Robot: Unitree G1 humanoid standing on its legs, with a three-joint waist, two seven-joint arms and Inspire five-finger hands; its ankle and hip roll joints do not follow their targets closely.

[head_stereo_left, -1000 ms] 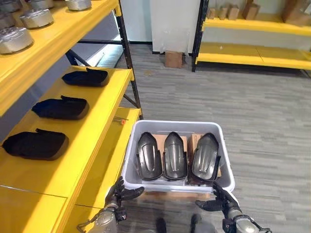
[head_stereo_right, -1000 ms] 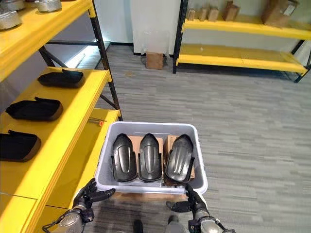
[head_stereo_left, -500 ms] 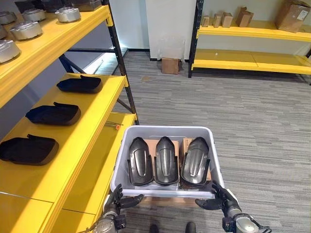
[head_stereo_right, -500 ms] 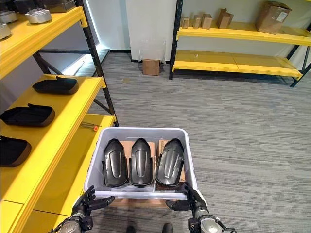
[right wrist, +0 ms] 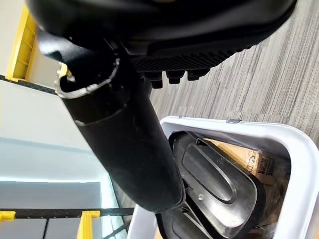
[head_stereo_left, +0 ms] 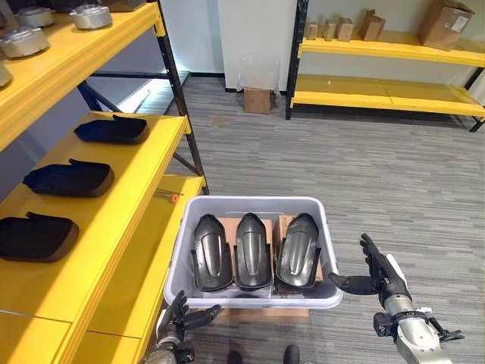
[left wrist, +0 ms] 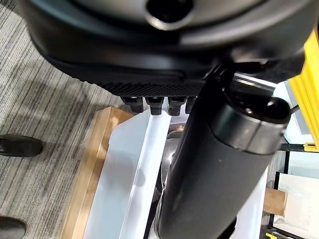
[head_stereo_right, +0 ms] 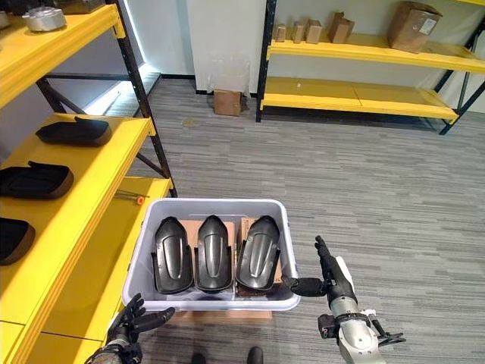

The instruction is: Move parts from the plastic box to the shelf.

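I see the box [head_stereo_left: 252, 296] sitting on a raised wooden stand, just beside the lower level of the yellow shelf [head_stereo_left: 129, 227] on my left. Three dark parts lie side by side in it: the left part [head_stereo_left: 211, 252], the middle part [head_stereo_left: 252, 250] and the right part [head_stereo_left: 298, 249], all lengthwise with their narrow ends pointing away from me, over brown cardboard [head_stereo_left: 282, 224].

My right hand [head_stereo_left: 383, 273] is raised just off the box's right near corner, fingers straight and spread, thumb reaching toward the rim; it grips nothing. From its wrist camera I look past the thumb down onto the parts in the box. My left hand [head_stereo_left: 178, 317] is low at the near left corner of the box, fingers loosely spread and holding nothing; its wrist camera shows the fingertips [left wrist: 155, 105] close to the white rim, though I cannot tell whether they touch it.

On the shelf's middle level three black parts [head_stereo_left: 68, 178] already lie in a row, well apart from each other. A small orange-tipped item [head_stereo_left: 173, 198] lies on the lower level near the box's far left corner. Round metal pieces [head_stereo_left: 89, 15] stand on the top level. Across the room a second shelf [head_stereo_left: 386, 91] carries cartons [head_stereo_left: 445, 21], and a small carton [head_stereo_left: 257, 99] stands on the floor by the wall.
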